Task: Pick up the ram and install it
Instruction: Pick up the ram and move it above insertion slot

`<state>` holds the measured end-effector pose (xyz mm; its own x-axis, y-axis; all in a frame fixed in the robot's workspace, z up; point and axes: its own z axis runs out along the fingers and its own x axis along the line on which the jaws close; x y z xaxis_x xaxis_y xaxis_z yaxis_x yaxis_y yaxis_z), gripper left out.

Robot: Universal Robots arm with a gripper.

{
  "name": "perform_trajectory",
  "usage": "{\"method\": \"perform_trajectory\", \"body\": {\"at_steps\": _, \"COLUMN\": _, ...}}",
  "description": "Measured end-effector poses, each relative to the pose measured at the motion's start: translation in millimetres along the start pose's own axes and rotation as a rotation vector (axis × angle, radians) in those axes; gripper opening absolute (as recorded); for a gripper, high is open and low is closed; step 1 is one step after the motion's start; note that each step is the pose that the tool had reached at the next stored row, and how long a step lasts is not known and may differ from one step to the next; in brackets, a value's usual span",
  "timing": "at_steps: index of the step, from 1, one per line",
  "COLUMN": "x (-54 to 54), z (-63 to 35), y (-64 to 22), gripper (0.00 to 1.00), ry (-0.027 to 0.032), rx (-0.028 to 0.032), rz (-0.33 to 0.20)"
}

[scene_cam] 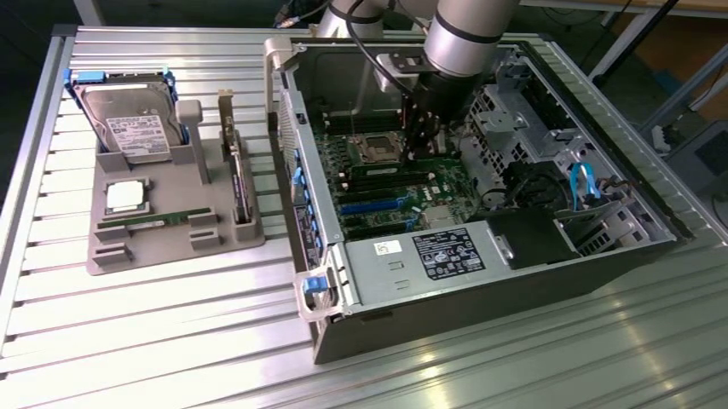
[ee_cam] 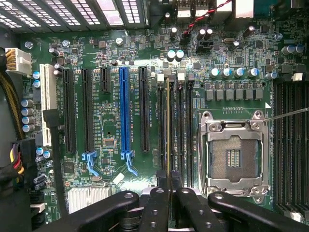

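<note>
The ram (ee_cam: 168, 130) stands on edge among the slots (ee_cam: 179, 130) beside the socket (ee_cam: 235, 157); the gripper (ee_cam: 169, 184), upper centre of the exterior view inside the case (scene_cam: 298, 162), holds it between narrow fingers; whether it is seated I cannot tell; pressed while skewed to its slot, it could jam, or bend the board (ee_cam: 108, 121)

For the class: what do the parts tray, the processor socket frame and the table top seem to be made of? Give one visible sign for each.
Tray: probably matte grey plastic; moulded slots, no glare.
Socket frame: bare polished metal; bright silvery reflections.
Table: ribbed metal, likely aluminium; grooved slats catching glare.
</note>
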<state>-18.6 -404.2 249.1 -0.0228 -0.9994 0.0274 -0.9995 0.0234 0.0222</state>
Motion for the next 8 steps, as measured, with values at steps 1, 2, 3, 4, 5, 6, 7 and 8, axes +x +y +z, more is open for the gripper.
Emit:
{"method": "perform_trajectory", "body": {"at_steps": 1, "x": 0.0, "z": 0.0, "y": 0.0, "gripper": 0.12, "ry": 0.0, "rx": 0.0, "rz": 0.0}}
{"method": "perform_trajectory", "body": {"at_steps": 2, "x": 0.3, "z": 0.0, "y": 0.0, "gripper": 0.12, "ry": 0.0, "rx": 0.0, "rz": 0.0}}
{"method": "perform_trajectory", "body": {"at_steps": 3, "x": 0.9, "z": 0.0, "y": -0.1, "gripper": 0.12, "ry": 0.0, "rx": 0.0, "rz": 0.0}}
{"method": "perform_trajectory", "body": {"at_steps": 4, "x": 2.0, "z": 0.1, "y": 0.0, "gripper": 0.12, "ry": -0.0001, "rx": 0.0, "rz": 0.0}}
{"method": "perform_trajectory", "body": {"at_steps": 5, "x": 2.8, "z": 0.1, "y": 0.0, "gripper": 0.12, "ry": -0.0002, "rx": 0.0, "rz": 0.0}}
{"method": "perform_trajectory", "body": {"at_steps": 6, "x": 3.4, "z": 0.1, "y": -0.1, "gripper": 0.12, "ry": -0.0003, "rx": 0.0, "rz": 0.0}}
{"method": "perform_trajectory", "body": {"at_steps": 7, "x": 3.4, "z": 0.1, "y": -0.1, "gripper": 0.12, "ry": -0.0004, "rx": -0.0001, "rz": 0.0}}
{"method": "perform_trajectory", "body": {"at_steps": 8, "x": 3.5, "z": 0.7, "y": -0.1, "gripper": 0.12, "ry": -0.0006, "rx": 0.0001, "rz": 0.0}}
